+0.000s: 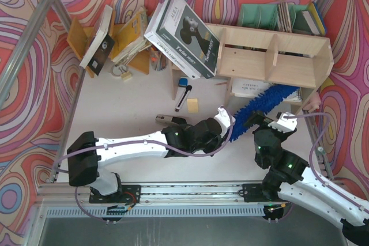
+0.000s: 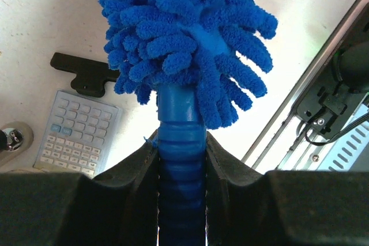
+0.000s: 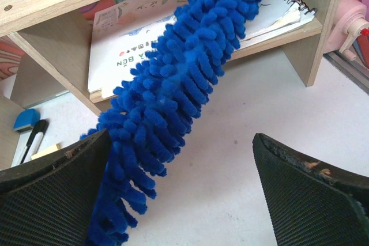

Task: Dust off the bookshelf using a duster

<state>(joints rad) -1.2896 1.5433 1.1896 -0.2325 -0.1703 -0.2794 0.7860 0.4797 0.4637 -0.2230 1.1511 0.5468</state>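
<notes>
Holding the duster [image 1: 271, 99] by its handle in my left gripper [image 1: 229, 120], I see from above that its fluffy head slants up and right into the lower tier of the bookshelf [image 1: 277, 56]. It lies over the papers there, so the fibres can sweep that board. My right gripper [image 1: 272, 119] hovers just beside the head, near the shelf's front. From my left wrist, my jaws are clamped tight on the ribbed blue handle just below the fluff, close enough to steer the wand; a calculator [image 2: 75, 133] lies on the table beneath. From my right wrist, my fingers [image 3: 52, 200] stand wide apart, gripping nothing, while the duster head runs past one pad toward a spiral notebook [image 3: 271, 10] on the shelf.
</notes>
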